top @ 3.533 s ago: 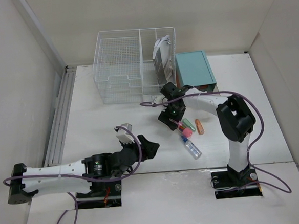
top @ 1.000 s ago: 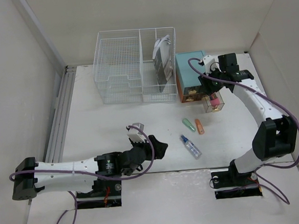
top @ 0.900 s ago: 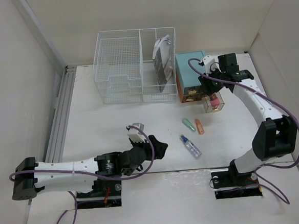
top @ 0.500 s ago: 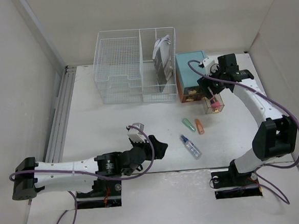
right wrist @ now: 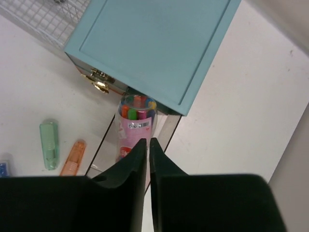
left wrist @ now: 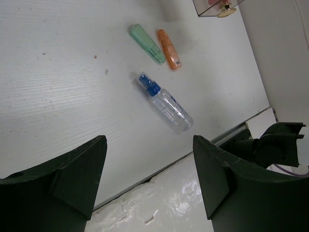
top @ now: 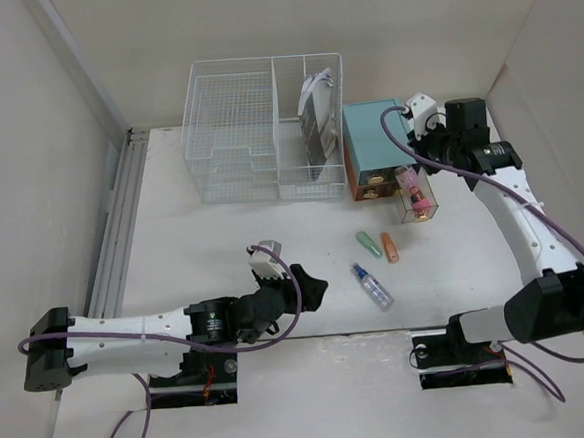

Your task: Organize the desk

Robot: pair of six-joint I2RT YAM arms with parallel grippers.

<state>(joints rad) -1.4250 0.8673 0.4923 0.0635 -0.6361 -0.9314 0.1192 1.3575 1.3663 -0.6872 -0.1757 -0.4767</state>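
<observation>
1. While the desk (top: 172,217) is waiting to be put in order, the right gripper (right wrist: 147,143) is hanging over its far right part, fingers pressed almost together with only a sliver of gap and nothing caught between them.
2. Directly beneath those fingers, a clear drawer (right wrist: 170,129) is standing pulled out from the near side of the teal drawer box (top: 377,138). A pink tube of coloured pens (right wrist: 137,126) is lying inside it, which suggests the drawer is being used as the home for loose stationery.
3. Over the near middle of the desk, the left gripper (left wrist: 148,141) is hovering low with its jaws spread wide and empty, apparently poised for whatever is left lying loose.
4. Just right of that gripper, a spray bottle (left wrist: 166,104) with a blue cap is lying flat. Farther off, toward the open drawer, a short green marker (left wrist: 147,44) and an orange marker (left wrist: 169,49) are lying side by side.
5. At the far middle, a white wire basket (top: 236,133) is standing just left of the teal box, with a dark item (top: 315,122) leaning in its right compartment.
6. Spreading white beneath both arms, the desk is touching neither gripper, and a metal rail (top: 117,226) is running along its left edge.
</observation>
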